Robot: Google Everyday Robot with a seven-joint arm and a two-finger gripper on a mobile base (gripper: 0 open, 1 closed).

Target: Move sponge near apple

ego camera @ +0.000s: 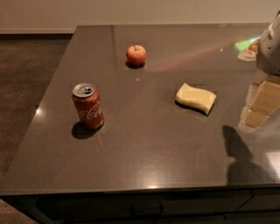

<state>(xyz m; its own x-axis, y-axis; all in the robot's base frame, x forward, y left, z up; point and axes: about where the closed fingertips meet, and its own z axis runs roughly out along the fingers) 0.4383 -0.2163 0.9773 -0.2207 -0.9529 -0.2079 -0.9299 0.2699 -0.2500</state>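
Note:
The pale yellow sponge (196, 98) lies flat on the dark countertop (144, 144), right of the middle. The small red-orange apple (136, 55) stands toward the back, left of and beyond the sponge, well apart from it. My gripper (260, 105) hangs at the right edge of the view, to the right of the sponge and not touching it. It holds nothing that I can see.
A red Coca-Cola can (88, 106) stands upright at the left front of the counter. The counter's left edge drops to a dark carpeted floor (26, 87). A pale wall (131, 13) runs behind.

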